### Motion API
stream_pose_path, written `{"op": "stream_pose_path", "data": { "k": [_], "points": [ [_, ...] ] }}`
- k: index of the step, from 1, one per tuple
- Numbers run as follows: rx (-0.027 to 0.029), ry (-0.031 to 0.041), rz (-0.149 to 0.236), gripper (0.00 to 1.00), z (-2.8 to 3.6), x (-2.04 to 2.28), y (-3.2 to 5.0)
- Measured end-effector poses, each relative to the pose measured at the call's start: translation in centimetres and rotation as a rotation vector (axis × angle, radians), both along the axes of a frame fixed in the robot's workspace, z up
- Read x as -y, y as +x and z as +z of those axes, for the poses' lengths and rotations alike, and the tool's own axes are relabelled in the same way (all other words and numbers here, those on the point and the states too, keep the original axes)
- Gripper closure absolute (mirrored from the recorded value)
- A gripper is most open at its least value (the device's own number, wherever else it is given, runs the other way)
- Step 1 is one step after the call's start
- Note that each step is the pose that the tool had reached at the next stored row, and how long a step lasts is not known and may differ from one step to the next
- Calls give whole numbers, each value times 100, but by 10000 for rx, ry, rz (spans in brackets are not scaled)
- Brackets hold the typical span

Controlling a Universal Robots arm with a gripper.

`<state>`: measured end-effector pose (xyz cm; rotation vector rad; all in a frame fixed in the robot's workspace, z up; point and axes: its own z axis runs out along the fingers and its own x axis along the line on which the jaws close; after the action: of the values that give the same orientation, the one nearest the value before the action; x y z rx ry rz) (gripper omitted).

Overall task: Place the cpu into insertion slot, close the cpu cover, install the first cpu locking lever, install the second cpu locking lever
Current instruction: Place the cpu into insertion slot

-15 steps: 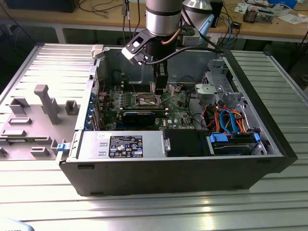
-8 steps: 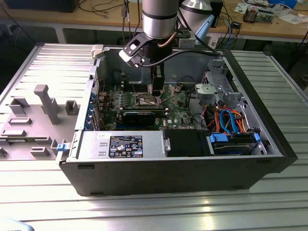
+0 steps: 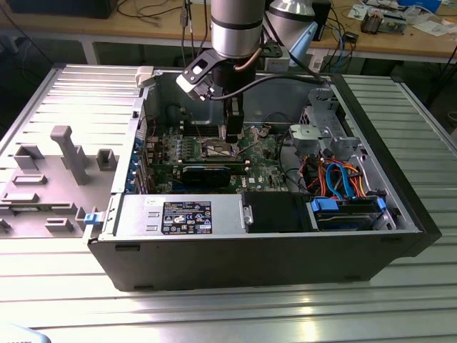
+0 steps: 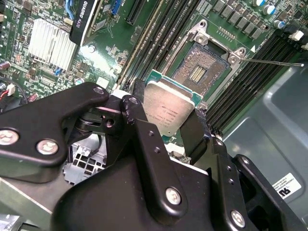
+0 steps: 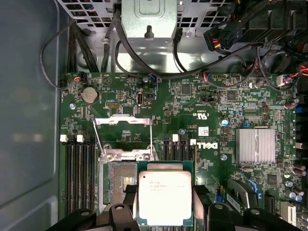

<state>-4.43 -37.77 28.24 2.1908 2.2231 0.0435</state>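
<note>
Fingers (image 4: 195,132) of the hand (image 4: 166,115) gripped the cpu (image 5: 165,197) by two opposite edges, holding it above the green motherboard (image 5: 202,103). Just beyond, the insertion slot (image 4: 199,72) lay uncovered, its cpu cover (image 5: 123,126) standing open farther back. Around them stood the open computer case (image 3: 250,250) on the counter (image 3: 214,307).

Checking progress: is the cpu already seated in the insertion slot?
No, the end effector holds the cpu off the insertion slot, whose dark centre lies bare.
</note>
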Motion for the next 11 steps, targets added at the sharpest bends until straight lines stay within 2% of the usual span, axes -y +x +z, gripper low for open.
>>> {"op": "stream_pose_path", "data": {
  "k": [11],
  "points": [
    [0,0,0,46,-22,-29,-15]
  ]
}}
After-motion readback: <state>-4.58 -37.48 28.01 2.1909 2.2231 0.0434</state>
